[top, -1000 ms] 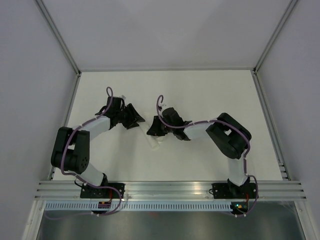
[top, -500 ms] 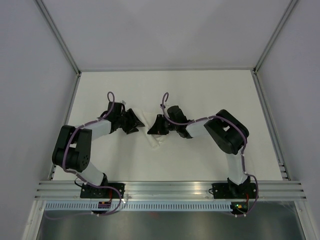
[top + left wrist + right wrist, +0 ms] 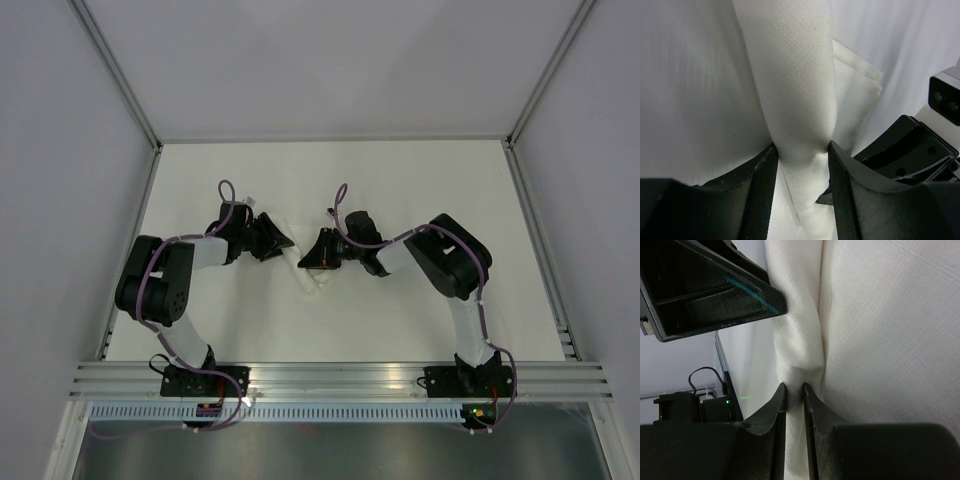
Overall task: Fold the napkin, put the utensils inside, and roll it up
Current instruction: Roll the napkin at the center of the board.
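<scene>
1. Lying bunched mid-counter (image 3: 400, 320), the napkin (image 3: 311, 281) is being gripped from the right side only.
2. A thick fold is being straddled by the half-open left end effector (image 3: 802, 152).
3. A thin fold is being pinched by the nearly closed right end effector (image 3: 794, 389).

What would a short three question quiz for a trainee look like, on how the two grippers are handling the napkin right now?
1. True or false: the left gripper is closed on the rolled napkin.
2. Multiple choice: what does the right gripper pinch? A. a thin fold of the napkin; B. a cup; C. nothing at all.
3. Short answer: how many grippers have a grip on the napkin?
Key: 1 false; 2 A; 3 one.
</scene>
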Controlling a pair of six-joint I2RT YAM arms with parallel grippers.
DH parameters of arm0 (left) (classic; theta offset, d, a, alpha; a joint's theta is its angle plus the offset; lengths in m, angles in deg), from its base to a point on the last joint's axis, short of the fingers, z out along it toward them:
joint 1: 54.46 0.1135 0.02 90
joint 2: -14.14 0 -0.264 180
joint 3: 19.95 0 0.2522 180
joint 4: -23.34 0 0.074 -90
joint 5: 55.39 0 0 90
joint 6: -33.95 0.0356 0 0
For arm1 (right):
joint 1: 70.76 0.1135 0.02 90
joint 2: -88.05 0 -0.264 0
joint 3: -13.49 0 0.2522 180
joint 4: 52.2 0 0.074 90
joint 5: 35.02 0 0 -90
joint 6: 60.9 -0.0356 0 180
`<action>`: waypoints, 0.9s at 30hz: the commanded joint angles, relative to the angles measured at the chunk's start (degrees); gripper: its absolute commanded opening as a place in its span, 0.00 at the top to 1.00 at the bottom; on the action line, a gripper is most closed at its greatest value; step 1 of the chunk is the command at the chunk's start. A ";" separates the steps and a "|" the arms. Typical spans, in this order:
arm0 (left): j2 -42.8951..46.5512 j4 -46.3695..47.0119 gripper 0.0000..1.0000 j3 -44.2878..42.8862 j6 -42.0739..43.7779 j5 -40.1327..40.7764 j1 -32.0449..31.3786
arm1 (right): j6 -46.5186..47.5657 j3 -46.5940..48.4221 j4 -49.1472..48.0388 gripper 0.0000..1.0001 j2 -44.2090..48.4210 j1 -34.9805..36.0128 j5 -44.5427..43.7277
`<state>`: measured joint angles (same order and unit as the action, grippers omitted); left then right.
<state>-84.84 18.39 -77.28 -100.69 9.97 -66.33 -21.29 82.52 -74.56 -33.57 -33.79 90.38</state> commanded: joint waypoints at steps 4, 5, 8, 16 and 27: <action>-3.15 -3.45 0.60 -0.46 0.17 5.22 -0.69 | 4.78 -3.50 16.69 1.00 -6.70 -0.23 -2.79; -3.15 -4.50 0.69 -1.51 0.17 5.31 -0.95 | 4.86 -3.50 16.69 1.00 -6.78 -0.23 -2.70; -3.06 -10.82 0.83 -4.84 1.31 7.23 -1.74 | 5.13 -3.15 17.30 0.96 -6.87 -0.23 -2.79; -2.97 -30.50 0.98 -14.78 5.70 16.10 -5.25 | 11.45 -3.50 24.77 0.58 3.12 -0.06 -13.75; -8.68 -43.88 0.98 -22.52 8.96 19.81 -6.93 | 22.00 3.44 41.03 0.41 22.39 11.87 -47.59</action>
<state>-90.66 -15.77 -98.68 -96.01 25.01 -73.29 -4.72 82.63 -41.68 -14.88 -26.82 58.38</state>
